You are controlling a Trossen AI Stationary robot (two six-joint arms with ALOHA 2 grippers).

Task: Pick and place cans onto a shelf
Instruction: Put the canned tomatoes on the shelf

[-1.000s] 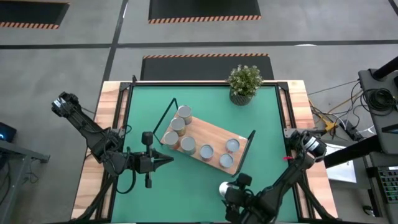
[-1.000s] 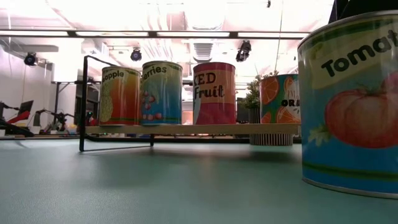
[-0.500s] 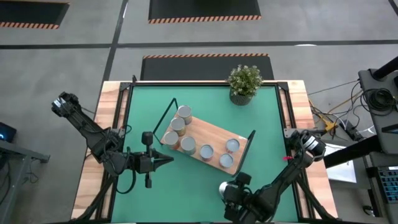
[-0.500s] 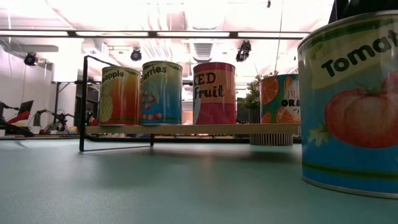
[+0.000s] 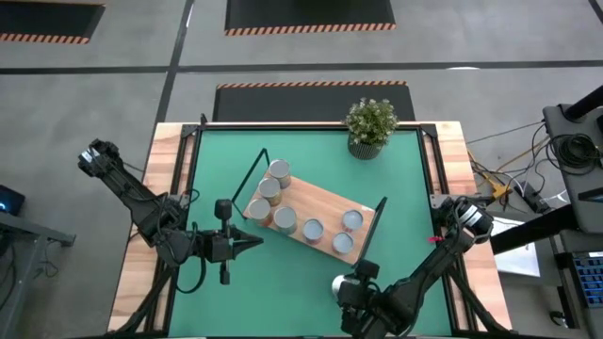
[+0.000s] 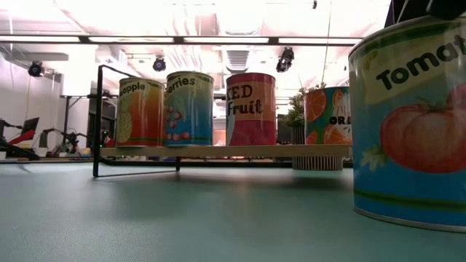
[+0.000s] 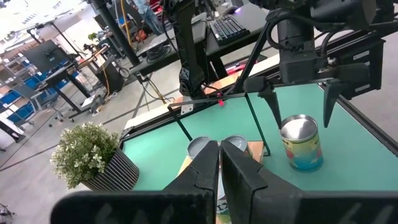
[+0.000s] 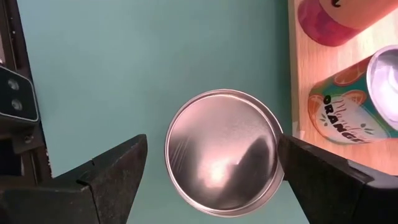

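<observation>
Right gripper [image 8: 211,165]: jaws wide open, straddling the silver-topped cylindrical tomato tin [image 8: 222,152] from above; nothing held yet. Fingers [image 8: 102,177] stand either side of the lid with some clearance on one side only. In the high view this tin sits on the green table mat [image 5: 226,169] at approx. 6 o'clock, near the front edge, apart from the light-wood shelf board w/ black wire end loops [image 5: 325,202].

Shelf lies diagonally at table centre, carrying seven tins; the orange-label tin [image 8: 354,99] at its near end is just beside the target tin.

Left gripper [image 7: 219,163]: fully closed, empty, parked at approx. 8 o'clock, pointing toward the shelf.

Risks (judgement):
- Off-centre closure: the tin looks slightly nearer one finger; uneven contact may skid or tip it.
- Grip too high: pinching only the rim may let the tin swing or slip on lift.
- Transfer: free shelf area is limited; a low carry may strike the wire loop or the orange-label tin.
- Potted green plant [image 5: 370,125] at approx. 1 o'clock: clear of path, low risk.
</observation>
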